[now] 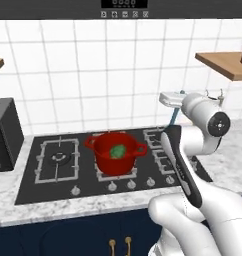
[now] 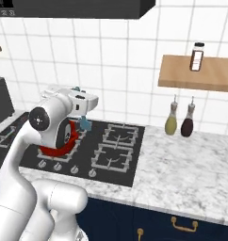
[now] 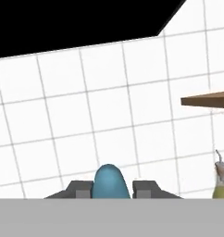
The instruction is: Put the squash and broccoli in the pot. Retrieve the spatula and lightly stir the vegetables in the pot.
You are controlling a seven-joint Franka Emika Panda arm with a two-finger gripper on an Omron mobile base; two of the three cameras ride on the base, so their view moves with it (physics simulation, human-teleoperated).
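Right now the spatula (image 3: 111, 182) sits clenched between the jaws of the gripper (image 1: 174, 104), its light-blue handle end showing between the two dark finger tips in the hand view and its slim shaft hanging down below the hand in the left base view. The arm is folded high, with the hand raised above the right burners of the stove (image 1: 53, 157) and turned toward the tiled wall (image 1: 93, 75). The pot (image 1: 115, 151) stands on the middle burner, left of the hand and apart from it, with the broccoli (image 1: 118, 150) inside. The burner to the pot's left is open. In the right base view the arm hides most of the pot. Two bottles (image 2: 171, 120) stand on the marble surface (image 2: 182, 164) under a wooden shelf (image 2: 200, 73).
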